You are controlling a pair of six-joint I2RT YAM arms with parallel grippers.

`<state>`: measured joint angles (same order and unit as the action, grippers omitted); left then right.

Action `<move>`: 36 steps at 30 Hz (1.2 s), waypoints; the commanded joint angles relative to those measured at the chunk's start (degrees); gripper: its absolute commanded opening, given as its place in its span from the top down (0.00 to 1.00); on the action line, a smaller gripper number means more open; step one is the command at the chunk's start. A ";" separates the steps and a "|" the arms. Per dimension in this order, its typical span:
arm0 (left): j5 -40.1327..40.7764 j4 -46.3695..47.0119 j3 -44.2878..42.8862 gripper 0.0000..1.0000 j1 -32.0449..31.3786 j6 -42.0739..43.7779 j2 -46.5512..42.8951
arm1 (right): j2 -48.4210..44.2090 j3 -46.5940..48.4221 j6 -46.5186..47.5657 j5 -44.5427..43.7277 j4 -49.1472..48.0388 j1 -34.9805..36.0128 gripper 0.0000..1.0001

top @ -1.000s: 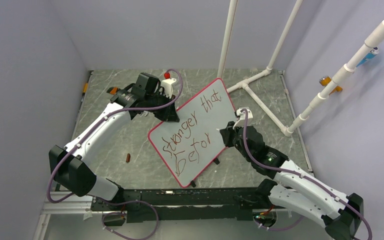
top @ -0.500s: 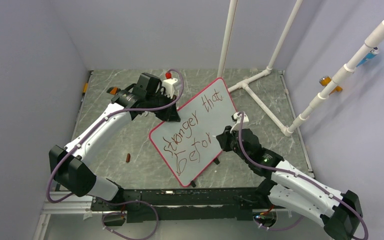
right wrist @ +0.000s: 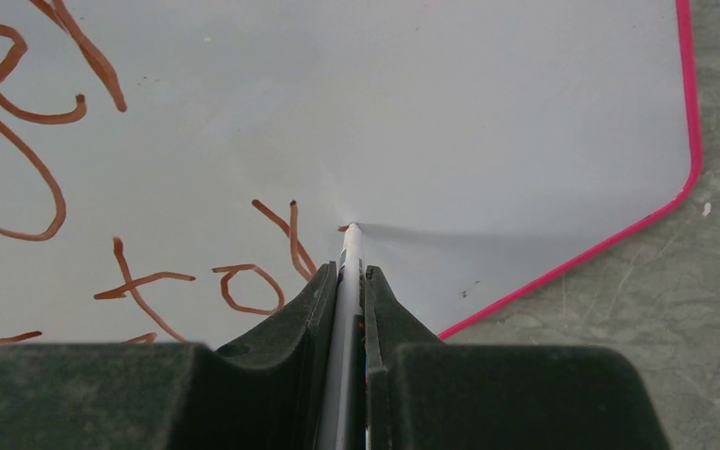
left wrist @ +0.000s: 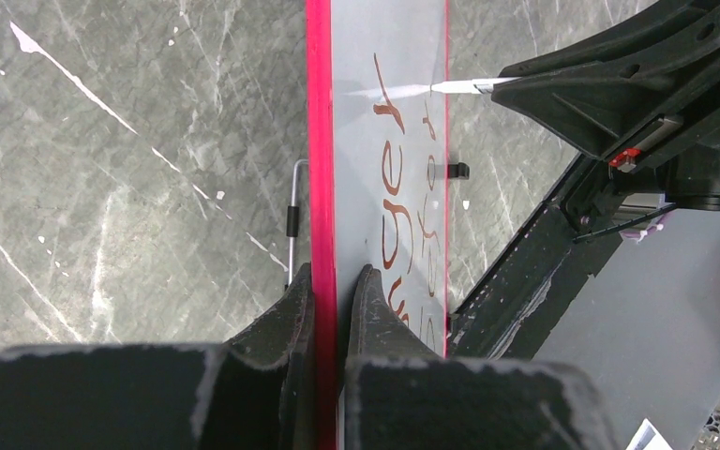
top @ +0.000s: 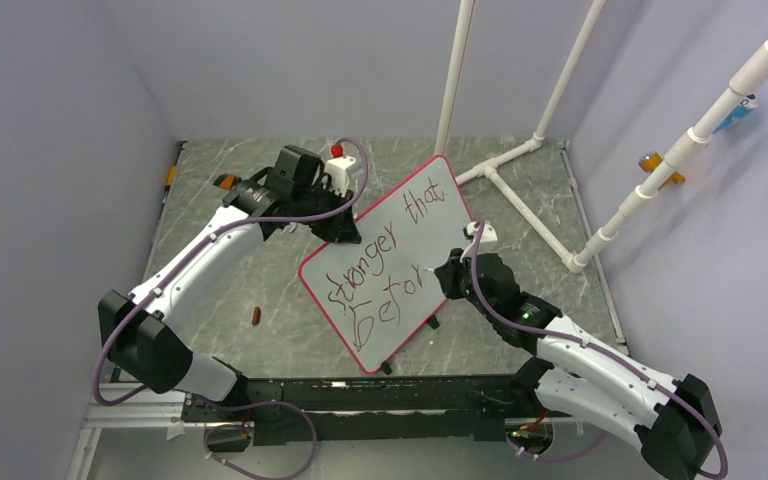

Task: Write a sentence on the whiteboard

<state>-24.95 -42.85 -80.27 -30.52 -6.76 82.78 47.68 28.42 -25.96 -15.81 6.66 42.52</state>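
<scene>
The whiteboard [top: 401, 325], white with a pink-red rim, stands tilted at the table's middle. The sentence [top: 385, 262] reads "stronger that befor" in dark-red marker. My left gripper [top: 344, 234] is shut on the board's upper-left rim; in the left wrist view the jaws [left wrist: 335, 274] pinch the red rim [left wrist: 319, 141]. My right gripper [top: 447, 272] is shut on a white marker [right wrist: 350, 248], also seen in the left wrist view [left wrist: 459, 87]. The marker's tip touches the board [right wrist: 525, 122] just right of the "r" in "befor" [right wrist: 281, 230].
A white pipe frame [top: 520, 205] stands on the table at the back right. A small dark-red piece [top: 256, 317] lies on the grey marble table left of the board. Black clips [top: 433, 323] stick out of the board's lower edge. The black base rail [top: 360, 395] runs along the front.
My right gripper has moved a little down with the marker, onto the board's face after "befor". The left gripper and the board have stayed put.
</scene>
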 commanded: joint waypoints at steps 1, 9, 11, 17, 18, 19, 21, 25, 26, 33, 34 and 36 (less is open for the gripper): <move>20.54 -0.35 0.09 1.00 0.56 12.46 1.69 | 0.72 1.68 1.56 -0.42 -3.33 -1.25 1.00; 20.64 -0.38 -0.02 1.00 0.51 12.42 1.95 | 2.32 4.35 3.63 0.39 -3.41 -2.62 1.00; 20.65 -0.45 0.01 1.00 0.47 12.41 1.99 | 2.52 4.87 3.72 1.18 -3.63 -2.61 1.00; 20.81 -0.46 -0.03 1.00 0.46 12.46 1.96 | 2.44 5.09 3.19 3.20 -4.11 -2.61 1.00; 20.78 -0.40 0.00 1.00 0.47 12.48 1.97 | 2.42 5.13 3.19 3.35 -4.07 -2.56 1.00; 20.78 -0.45 0.02 1.00 0.47 12.41 2.01 | 2.34 5.00 3.19 3.69 -4.14 -2.61 1.00; 20.90 -0.51 -0.06 1.00 0.47 12.42 1.91 | 2.24 4.85 3.06 4.24 -4.14 -2.56 1.00; 21.00 -0.42 0.00 1.00 0.51 12.45 1.88 | 2.45 4.24 2.35 5.17 -4.35 -2.62 1.00; 21.05 -0.42 0.02 1.00 0.43 12.41 1.90 | 2.34 3.66 2.00 5.51 -4.57 -2.62 1.00; 21.03 -0.43 0.08 1.00 0.46 12.40 1.97 | 2.03 0.00 -1.27 7.58 -5.95 -2.62 1.00; 21.01 -0.41 0.05 1.00 0.46 12.45 1.95 | 1.86 -0.39 -1.47 7.56 -5.83 -2.62 1.00; 21.02 -0.43 -0.05 1.00 0.46 12.46 2.04 | 1.56 -0.98 -1.68 7.39 -5.41 -2.60 1.00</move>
<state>-24.05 -42.72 -80.38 -30.57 -7.27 83.15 49.74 29.17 -25.45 -11.11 2.83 39.81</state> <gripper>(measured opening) 0.100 0.147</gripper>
